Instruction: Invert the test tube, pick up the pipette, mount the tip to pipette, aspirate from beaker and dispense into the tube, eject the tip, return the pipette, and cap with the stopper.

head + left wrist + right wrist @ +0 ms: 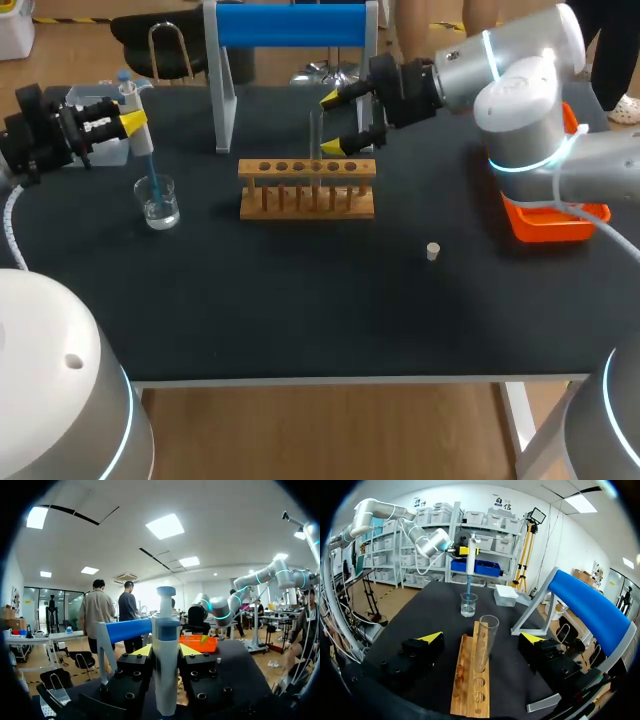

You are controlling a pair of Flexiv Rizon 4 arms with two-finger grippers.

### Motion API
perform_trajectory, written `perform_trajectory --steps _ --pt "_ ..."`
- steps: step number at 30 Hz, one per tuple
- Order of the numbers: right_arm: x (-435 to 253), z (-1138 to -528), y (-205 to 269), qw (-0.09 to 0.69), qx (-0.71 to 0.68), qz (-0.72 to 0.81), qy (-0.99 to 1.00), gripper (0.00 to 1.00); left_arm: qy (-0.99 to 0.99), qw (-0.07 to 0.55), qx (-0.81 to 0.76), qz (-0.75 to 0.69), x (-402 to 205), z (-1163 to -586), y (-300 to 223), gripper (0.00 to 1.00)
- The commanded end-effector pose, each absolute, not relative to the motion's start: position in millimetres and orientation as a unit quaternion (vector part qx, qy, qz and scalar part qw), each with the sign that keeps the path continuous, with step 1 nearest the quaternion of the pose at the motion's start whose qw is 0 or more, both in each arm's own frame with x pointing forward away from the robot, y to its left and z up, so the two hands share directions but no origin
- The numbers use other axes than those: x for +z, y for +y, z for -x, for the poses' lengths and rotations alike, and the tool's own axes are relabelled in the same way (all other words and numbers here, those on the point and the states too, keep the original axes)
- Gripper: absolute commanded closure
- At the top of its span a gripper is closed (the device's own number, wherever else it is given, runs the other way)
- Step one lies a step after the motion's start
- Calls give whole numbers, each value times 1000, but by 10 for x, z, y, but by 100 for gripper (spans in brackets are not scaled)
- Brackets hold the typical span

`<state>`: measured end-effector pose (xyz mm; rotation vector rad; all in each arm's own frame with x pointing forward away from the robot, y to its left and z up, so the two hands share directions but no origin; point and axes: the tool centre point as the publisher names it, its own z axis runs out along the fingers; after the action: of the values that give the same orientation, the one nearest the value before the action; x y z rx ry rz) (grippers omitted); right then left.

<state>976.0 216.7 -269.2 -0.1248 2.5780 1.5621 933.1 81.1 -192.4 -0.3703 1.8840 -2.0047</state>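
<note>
Left gripper [128,122]: clenched on the pipette [130,100]. In the left wrist view both finger blocks press the white barrel [166,670] from two sides, at the gripper [166,650].
Pipette: upright, at 10 o'clock on the desk [300,300] in the head view. Its blue button is on top.
Tip [148,165]: blue, mounted on the pipette, slanting down into the beaker [158,202]. Whether its end meets the liquid cannot be told.
Beaker: glass, standing on the desk at 9 o'clock from the rack [307,188], with clear liquid in the bottom. The right wrist view shows it [468,604] beyond the far end of the rack [470,680].
Right gripper [336,122]: released, fingers spread wide, at 12 o'clock from the rack.
Test tube [317,150]: upright in a rack hole, mouth up, uncapped. The right wrist view shows it [485,642] between the fingers of the gripper [482,637], with a clear gap on each side and no contact.
Stopper [432,251]: pale and small, alone on the desk at 4 o'clock from the rack, well apart from both grippers.
Orange tray [545,222]: at 3 o'clock on the desk, partly under the right arm.
Count: one pipette, one tip, one beaker, one test tube, one stopper, one rack, one tray.
</note>
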Motion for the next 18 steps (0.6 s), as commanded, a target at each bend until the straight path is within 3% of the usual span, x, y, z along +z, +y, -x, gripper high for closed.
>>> perform_trajectory --steps 1,18 --pt "-2734 -9818 2271 65 510 42 857 0 667 180 -711 129 -1924 -9332 822 100" --pt "-2924 -9871 2449 68 495 31 866 0 667 180 -711 129 -1924 -9332 822 100"
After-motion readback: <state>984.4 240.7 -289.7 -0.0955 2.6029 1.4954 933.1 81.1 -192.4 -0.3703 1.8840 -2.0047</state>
